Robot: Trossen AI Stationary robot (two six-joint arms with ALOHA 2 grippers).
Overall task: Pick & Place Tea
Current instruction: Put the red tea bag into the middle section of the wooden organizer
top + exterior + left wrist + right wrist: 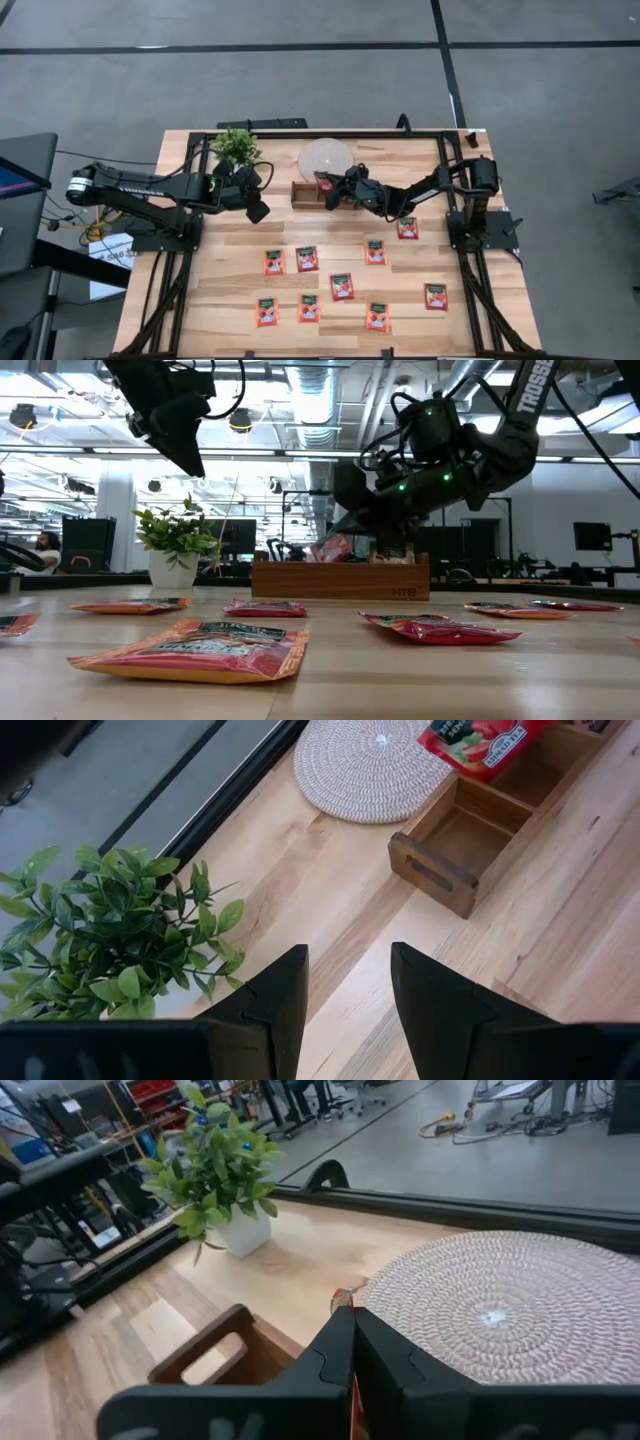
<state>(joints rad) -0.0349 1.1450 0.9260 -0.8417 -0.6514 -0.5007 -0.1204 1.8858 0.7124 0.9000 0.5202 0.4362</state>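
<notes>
Right gripper pinching a red foil tea packet over the open wooden tray.

From overhead I see the packet hanging above the tray's middle compartments, at the far centre of the pale wood table; my right wrist camera shows the two dark fingers pressed together on the packet's edge, with the round woven mat just beyond the tray. The low camera catches the packet sticking out above the tray rim. The left gripper hangs raised to the tray's left, jaws spread and holding nothing, near the small potted green plant. More red packets lie flat across the near half of the table, one right below the right arm.
</notes>
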